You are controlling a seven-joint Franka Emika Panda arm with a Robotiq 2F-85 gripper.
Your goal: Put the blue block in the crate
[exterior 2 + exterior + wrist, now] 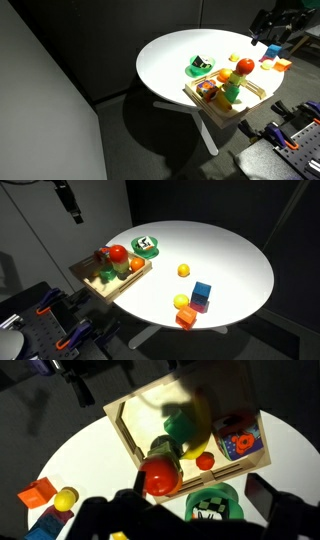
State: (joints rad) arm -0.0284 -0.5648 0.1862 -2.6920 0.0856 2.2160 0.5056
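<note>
The blue block (pixel 202 291) stands near the table's front edge, on a purple block, with a yellow ball (pixel 181 301) and an orange block (pixel 186 317) beside it. In an exterior view it shows below the gripper (pixel 271 50). The wooden crate (pixel 88 279) sits at the table's left edge and holds a red apple (pixel 118 253) and other toy fruit. It also shows in the wrist view (pixel 122 432). My gripper (pixel 70 207) hangs high above the crate side, far from the blue block. In the wrist view the gripper (pixel 190 512) is open and empty.
A green bowl with a checkered piece (pixel 147 246) lies by the crate, also in the wrist view (pixel 212 506). Another yellow ball (pixel 184 270) lies mid-table. The round white table (pixel 225 255) drops off on all sides. Dark curtains surround it.
</note>
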